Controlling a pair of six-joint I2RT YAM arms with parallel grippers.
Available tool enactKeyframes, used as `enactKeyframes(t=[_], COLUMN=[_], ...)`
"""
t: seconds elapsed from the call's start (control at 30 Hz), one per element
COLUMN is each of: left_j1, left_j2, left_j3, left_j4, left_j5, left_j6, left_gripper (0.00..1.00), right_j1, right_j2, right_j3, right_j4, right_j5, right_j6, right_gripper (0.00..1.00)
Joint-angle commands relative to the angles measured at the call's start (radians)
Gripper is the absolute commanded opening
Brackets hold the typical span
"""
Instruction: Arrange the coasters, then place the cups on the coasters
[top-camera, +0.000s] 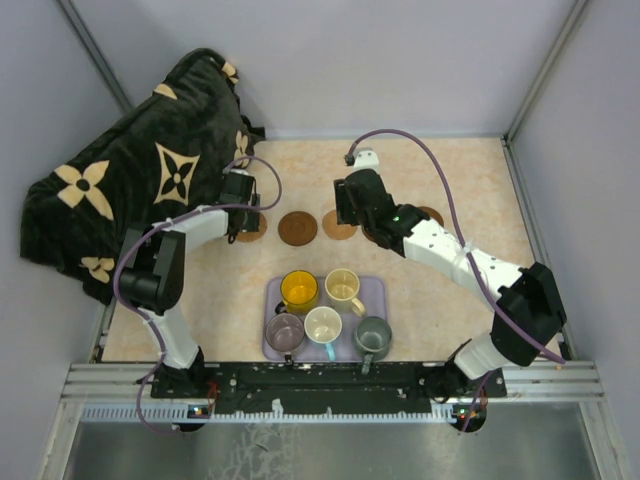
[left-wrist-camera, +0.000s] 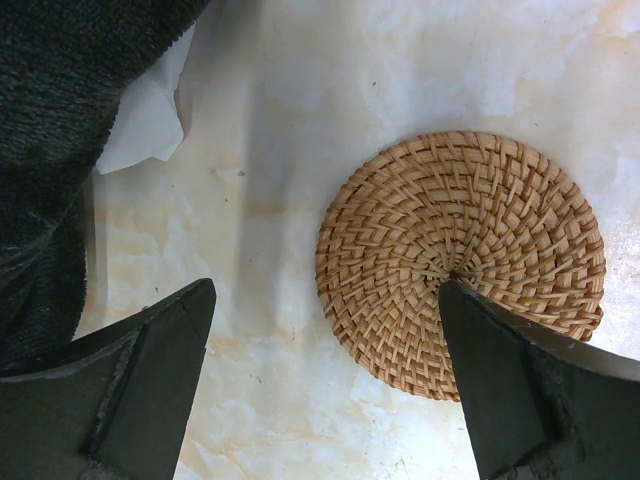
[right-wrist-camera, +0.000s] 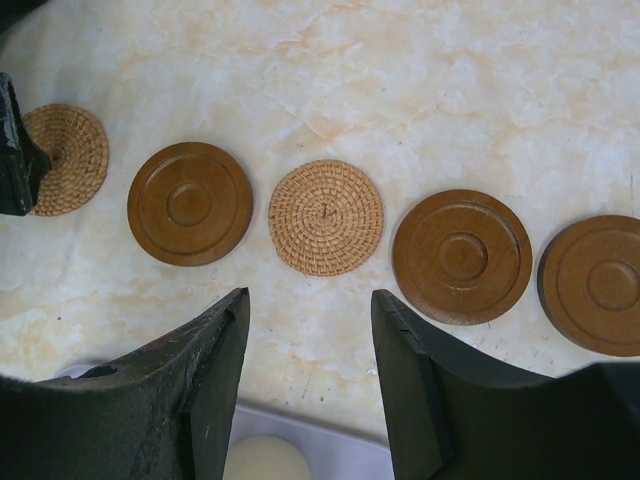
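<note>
Five round coasters lie in a row across the table: a wicker one (right-wrist-camera: 70, 158), a dark wooden one (right-wrist-camera: 190, 203), a second wicker one (right-wrist-camera: 326, 217) and two more wooden ones (right-wrist-camera: 462, 256) (right-wrist-camera: 595, 285). My left gripper (left-wrist-camera: 327, 290) hangs open just above the leftmost wicker coaster (left-wrist-camera: 460, 260), holding nothing. My right gripper (right-wrist-camera: 310, 300) is open and empty over bare table, near the middle wicker coaster. The cups stand on the lavender tray (top-camera: 372, 290): yellow (top-camera: 299, 290), cream (top-camera: 343, 288), mauve (top-camera: 285, 331), white with a blue handle (top-camera: 323, 326) and grey-green (top-camera: 373, 337).
A black blanket with beige flower shapes (top-camera: 140, 170) is heaped over the back left corner, and its edge (left-wrist-camera: 50, 120) lies close to my left gripper. Grey walls enclose the table on three sides. From above, my right arm (top-camera: 440, 245) covers part of the right-hand coasters.
</note>
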Motion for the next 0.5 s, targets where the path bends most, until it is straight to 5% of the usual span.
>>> enactKeyframes(t=[0.0, 0.47], left_j1=[0.005, 0.004], left_j2=[0.025, -0.195], left_j3=[0.005, -0.004], left_j4=[-0.016, 0.041], left_j5=[0.017, -0.045], left_j6=[0.006, 0.042], left_gripper=[0.99, 1.0], right_j1=[-0.007, -0.007], right_j2=[-0.004, 0.02], right_j3=[0.004, -0.053], right_j4=[0.044, 0.071], right_j5=[0.018, -0.007], right_j6=[0.003, 0.0], right_gripper=[0.53, 0.52])
